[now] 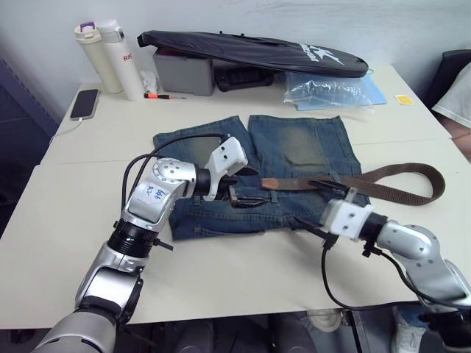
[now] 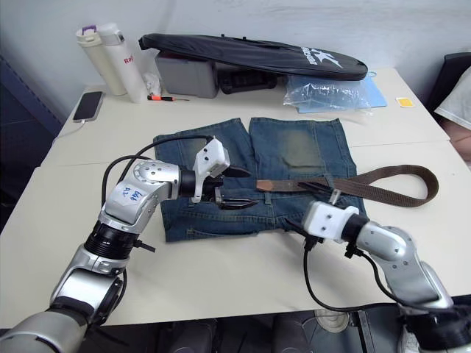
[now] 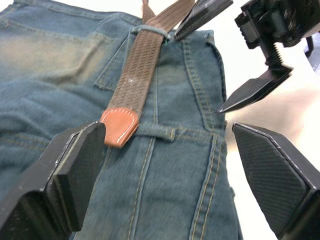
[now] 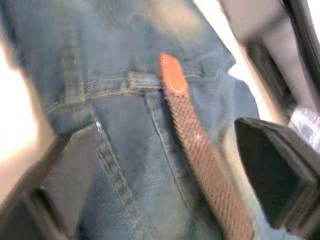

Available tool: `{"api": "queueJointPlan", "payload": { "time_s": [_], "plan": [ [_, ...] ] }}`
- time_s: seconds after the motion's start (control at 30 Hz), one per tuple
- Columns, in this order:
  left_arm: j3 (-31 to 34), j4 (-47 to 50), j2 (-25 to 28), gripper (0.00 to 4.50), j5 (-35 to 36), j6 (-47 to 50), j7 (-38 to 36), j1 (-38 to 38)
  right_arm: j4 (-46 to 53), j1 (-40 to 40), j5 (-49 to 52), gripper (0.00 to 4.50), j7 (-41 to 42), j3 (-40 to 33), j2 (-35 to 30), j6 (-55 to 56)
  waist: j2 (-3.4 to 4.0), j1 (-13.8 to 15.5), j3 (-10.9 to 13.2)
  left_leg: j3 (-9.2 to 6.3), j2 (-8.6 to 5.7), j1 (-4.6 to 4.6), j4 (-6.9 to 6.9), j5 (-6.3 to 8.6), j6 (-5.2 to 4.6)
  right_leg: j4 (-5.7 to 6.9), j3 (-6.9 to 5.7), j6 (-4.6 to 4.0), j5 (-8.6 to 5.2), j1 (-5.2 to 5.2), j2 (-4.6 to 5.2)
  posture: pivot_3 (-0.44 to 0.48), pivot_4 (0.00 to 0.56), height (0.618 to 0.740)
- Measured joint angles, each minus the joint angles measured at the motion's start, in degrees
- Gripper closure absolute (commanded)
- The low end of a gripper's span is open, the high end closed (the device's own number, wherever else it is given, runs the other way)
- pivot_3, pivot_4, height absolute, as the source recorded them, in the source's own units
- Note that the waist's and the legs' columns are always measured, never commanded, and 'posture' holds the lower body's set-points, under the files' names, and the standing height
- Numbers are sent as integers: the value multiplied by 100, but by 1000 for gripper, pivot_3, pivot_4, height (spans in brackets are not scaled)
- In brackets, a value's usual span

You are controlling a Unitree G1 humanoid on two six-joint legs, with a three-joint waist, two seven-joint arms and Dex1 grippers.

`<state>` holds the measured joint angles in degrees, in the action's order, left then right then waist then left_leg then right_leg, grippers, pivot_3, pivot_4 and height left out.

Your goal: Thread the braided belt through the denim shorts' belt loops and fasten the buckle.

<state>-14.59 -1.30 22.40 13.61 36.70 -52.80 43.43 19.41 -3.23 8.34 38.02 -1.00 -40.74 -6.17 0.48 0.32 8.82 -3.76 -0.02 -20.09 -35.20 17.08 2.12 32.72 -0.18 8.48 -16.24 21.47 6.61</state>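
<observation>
Braided belt (image 1: pixel 383 185) lies across denim shorts (image 1: pixel 294 158) on worktop (image 1: pixel 81 213), through one belt loop (image 3: pixel 151 31), tan leather tip (image 3: pixel 119 126) at the next loop (image 3: pixel 155 132). Left hand (image 3: pixel 165 175) wide open over tip; right hand (image 4: pixel 170 175) wide open, nothing held.

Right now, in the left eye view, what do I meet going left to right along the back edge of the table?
Phone → two bottles → orange-tipped pen → grey box → clear plastic bag → yellow sticky note. The long black bag overlaps several of these, so it is left out.
</observation>
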Motion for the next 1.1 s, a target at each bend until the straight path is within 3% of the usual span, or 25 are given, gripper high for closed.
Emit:
{"api": "queueJointPlan", "payload": {
  "time_s": [0.13, 0.23, 0.3, 0.4, 0.53, 0.83, 1.1],
  "plan": [
    [-6, -60, -45, 0, 0, -35, -53, 2, 529, -103, 2150, 69, -892, -714, 911, -2728, 4, -10, -2, -3, -1, 1, -3, -1, 2, 12, 2, -3, -1, 3, 3, 0, 150, 740],
    [-5, -120, -38, 0, -7, -50, -68, 10, 435, -307, 4710, 69, -2449, -1502, 1824, -4299, 7, -13, -4, -13, 2, 0, 1, -5, 10, 18, -2, -10, -3, 6, 4, 0, 150, 740],
    [1, -120, -18, 0, -8, -50, -58, 16, 242, -355, 6364, 69, -3491, -1727, 2168, -4650, 9, -23, -3, -14, 2, -1, 3, -4, 8, 18, -4, -11, -4, 7, 4, 0, 150, 740],
    [29, -120, 48, 0, -8, -45, -44, 15, -40, -484, 8028, 69, -4858, -1858, 2412, -4505, 11, -25, -3, -12, -1, -1, 2, 5, -9, 18, -3, -11, -4, 8, 6, 0, 150, 740],
    [108, -114, 153, 0, -7, -45, -44, 15, -412, -707, 9474, 69, -6229, -1954, 2726, -3753, 12, -33, -3, -11, -1, -2, 3, 10, -18, 19, -3, -11, -4, 10, 4, 0, 150, 740],
    [200, 81, 281, 0, 4, 17, 10, -110, -868, -740, 9590, 69, -6364, -1762, 2901, -3377, 17, -52, -5, -9, 1, -2, 5, 10, -22, 27, -2, -10, -4, 16, 0, 0, 150, 740],
    [231, 118, 304, 0, 4, 85, 45, -141, -1312, -973, 9103, 69, -6092, -1746, 3095, -3016, 19, -47, -6, -9, 1, -2, 5, 10, -22, 25, -1, -10, -4, 16, 1, 0, 150, 740]
  ]
}}
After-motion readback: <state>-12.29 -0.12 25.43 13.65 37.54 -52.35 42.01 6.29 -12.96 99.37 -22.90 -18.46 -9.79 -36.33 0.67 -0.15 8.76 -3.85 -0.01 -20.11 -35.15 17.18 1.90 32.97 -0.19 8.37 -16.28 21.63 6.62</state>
